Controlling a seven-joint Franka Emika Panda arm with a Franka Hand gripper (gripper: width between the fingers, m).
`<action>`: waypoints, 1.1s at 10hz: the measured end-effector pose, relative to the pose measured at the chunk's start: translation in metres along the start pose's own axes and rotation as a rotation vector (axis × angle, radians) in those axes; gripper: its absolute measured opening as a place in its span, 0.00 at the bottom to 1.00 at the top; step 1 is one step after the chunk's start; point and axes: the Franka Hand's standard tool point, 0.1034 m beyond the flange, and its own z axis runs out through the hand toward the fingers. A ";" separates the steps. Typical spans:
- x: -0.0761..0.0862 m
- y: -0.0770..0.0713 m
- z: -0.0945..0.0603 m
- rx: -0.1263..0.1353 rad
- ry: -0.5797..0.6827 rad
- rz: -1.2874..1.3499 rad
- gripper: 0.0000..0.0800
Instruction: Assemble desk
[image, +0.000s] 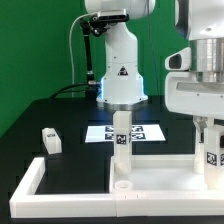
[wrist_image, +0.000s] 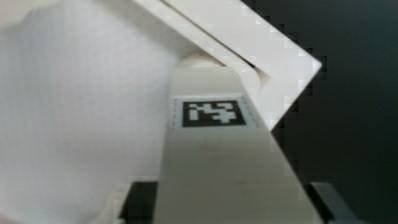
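The white tabletop panel (image: 165, 178) lies flat at the front of the table. One white leg (image: 122, 145) stands upright on it near the middle of the exterior view. Another short leg (image: 50, 140) lies loose on the black table at the exterior view's left. My gripper (image: 206, 128) is at the exterior view's right, shut on a tagged white leg (image: 211, 156) that it holds upright over the panel's right part. In the wrist view this leg (wrist_image: 222, 150) runs between the dark fingers (wrist_image: 151, 197), with the gripper (wrist_image: 237, 202) closed on it above a rimmed corner of the panel (wrist_image: 80, 100).
A long white border rail (image: 28, 187) frames the panel at the front left. The marker board (image: 140, 132) lies behind the standing leg. The robot base (image: 120, 75) stands at the back, before a green backdrop.
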 end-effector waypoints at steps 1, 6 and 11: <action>0.001 0.001 0.000 -0.005 -0.038 0.187 0.36; -0.003 0.000 0.001 -0.008 -0.103 0.763 0.36; -0.005 -0.001 0.001 -0.011 -0.103 0.828 0.36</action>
